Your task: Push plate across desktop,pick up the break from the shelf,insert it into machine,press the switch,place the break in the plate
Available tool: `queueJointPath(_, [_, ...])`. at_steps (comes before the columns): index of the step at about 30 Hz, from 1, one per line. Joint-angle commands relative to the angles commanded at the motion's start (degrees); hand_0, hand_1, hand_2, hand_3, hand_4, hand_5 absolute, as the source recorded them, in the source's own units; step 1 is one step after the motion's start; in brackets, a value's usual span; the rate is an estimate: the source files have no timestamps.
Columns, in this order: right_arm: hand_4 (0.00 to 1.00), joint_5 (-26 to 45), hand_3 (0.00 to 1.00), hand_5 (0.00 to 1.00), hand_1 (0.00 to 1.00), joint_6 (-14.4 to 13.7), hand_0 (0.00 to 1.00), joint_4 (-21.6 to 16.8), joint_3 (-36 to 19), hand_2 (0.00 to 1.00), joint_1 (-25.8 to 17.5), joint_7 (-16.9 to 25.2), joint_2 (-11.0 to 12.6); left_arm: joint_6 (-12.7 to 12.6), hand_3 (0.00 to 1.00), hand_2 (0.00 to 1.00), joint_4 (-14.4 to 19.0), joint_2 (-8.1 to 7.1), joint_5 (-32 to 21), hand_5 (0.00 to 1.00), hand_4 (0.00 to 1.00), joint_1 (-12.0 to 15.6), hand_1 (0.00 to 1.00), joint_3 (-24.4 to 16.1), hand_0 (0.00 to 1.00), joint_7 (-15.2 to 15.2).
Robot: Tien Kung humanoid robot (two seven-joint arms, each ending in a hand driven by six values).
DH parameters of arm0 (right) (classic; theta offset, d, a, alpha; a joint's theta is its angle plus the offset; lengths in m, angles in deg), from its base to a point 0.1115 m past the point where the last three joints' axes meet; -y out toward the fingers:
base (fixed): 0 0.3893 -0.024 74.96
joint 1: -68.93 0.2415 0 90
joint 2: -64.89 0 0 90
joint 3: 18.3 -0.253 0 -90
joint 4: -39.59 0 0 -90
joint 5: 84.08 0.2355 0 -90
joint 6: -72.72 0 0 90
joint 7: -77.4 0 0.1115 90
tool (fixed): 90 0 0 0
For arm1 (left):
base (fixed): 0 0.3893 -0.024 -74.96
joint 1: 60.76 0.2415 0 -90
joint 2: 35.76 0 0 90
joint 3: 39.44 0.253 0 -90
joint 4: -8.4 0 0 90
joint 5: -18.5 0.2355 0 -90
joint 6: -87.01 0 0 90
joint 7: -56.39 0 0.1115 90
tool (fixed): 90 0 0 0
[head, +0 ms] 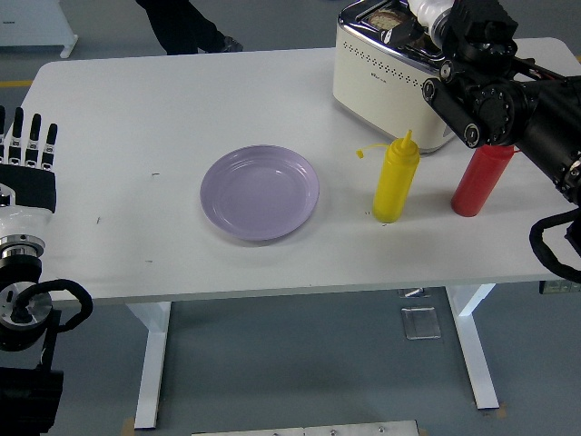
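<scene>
A lilac plate (259,193) lies at the middle of the white table (136,109). The cream toaster (381,77) stands at the back right, with a slice of bread (386,17) showing in its top slot. My right hand (434,16) is over the toaster's top right, just beside the bread; the black forearm (508,104) hides most of it. My left hand (29,141) hangs above the table's left edge with its fingers straight and nothing in it.
A yellow squeeze bottle (396,179) and a red squeeze bottle (479,177) stand in front of the toaster, the red one partly behind my right arm. A person's legs (182,27) show past the table's far edge.
</scene>
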Motion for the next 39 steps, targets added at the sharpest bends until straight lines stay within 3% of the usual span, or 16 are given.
queueJointPath(2, [0.597, 0.2, 0.63, 0.317, 0.496, -0.6, 0.417, 0.6, 0.4, 0.517, -0.1, 0.2, -0.3, 0.0, 0.788, 0.847, 0.0, 0.0, 0.0, 0.998, 0.559, -0.1, 0.846, 0.0, 0.847, 0.0])
queueJointPath(3, [0.547, 0.2, 0.586, 0.253, 0.464, -0.8, 0.374, 0.9, 0.5, 0.497, -0.1, 0.3, -0.5, 0.0, 0.788, 0.848, 0.0, 0.0, 0.0, 0.998, 0.56, -0.1, 0.846, 0.0, 0.847, 0.0])
queueJointPath(21, [0.579, 2.8, 0.565, 0.279, 0.425, -2.6, 0.333, 3.8, 2.2, 0.481, -0.1, 1.8, -0.7, 0.0, 0.788, 0.848, 0.0, 0.0, 0.1, 0.998, 0.56, -1.0, 0.846, 0.3, 0.847, 0.0])
queueJointPath(22, [0.537, 2.8, 0.523, 0.251, 0.368, -2.7, 0.271, 3.8, 2.2, 0.454, -0.1, 2.0, -0.7, 0.0, 0.788, 0.848, 0.0, 0.0, 0.1, 0.998, 0.56, -1.0, 0.846, 0.3, 0.847, 0.0])
queueJointPath(23, [0.537, 2.8, 0.523, 0.251, 0.368, -2.9, 0.271, 3.7, 2.2, 0.454, 0.0, 2.1, -0.7, 0.0, 0.788, 0.848, 0.0, 0.0, 0.1, 0.998, 0.56, -1.0, 0.846, 0.3, 0.847, 0.0])
queueJointPath(27, [0.537, 2.0, 0.523, 0.251, 0.368, -5.7, 0.271, 3.2, 1.6, 0.454, 0.2, 2.7, -0.7, 0.0, 0.788, 0.848, 0.0, 0.0, 0.1, 0.998, 0.56, -1.1, 0.846, 0.3, 0.847, 0.0])
queueJointPath(28, [0.428, 1.8, 0.503, 0.207, 0.343, -6.3, 0.221, 3.0, 1.3, 0.427, 0.3, 2.8, -0.7, 0.0, 0.788, 0.848, 0.0, 0.0, 0.1, 0.998, 0.561, -1.1, 0.846, 0.3, 0.847, 0.0])
queueJointPath(33, [0.428, -0.2, 0.503, 0.207, 0.343, -8.6, 0.221, 1.8, -0.3, 0.427, 0.9, 3.2, -0.7, 0.0, 0.788, 0.848, 0.0, 0.0, 0.1, 0.998, 0.561, -1.0, 0.846, 0.3, 0.847, 0.0])
queueJointPath(34, [0.391, -0.7, 0.494, 0.196, 0.339, -8.8, 0.213, 1.6, -0.6, 0.421, 1.0, 3.2, -0.5, 0.0, 0.788, 0.848, 0.0, 0.0, 0.1, 0.998, 0.561, -1.0, 0.847, 0.2, 0.848, 0.0])
queueJointPath(39, [0.391, -3.4, 0.494, 0.196, 0.339, -10.0, 0.213, 0.1, -3.0, 0.421, 2.0, 3.5, 1.0, 0.0, 0.788, 0.848, 0.1, 0.0, 0.1, 0.998, 0.561, -1.0, 0.847, 0.3, 0.848, 0.0])
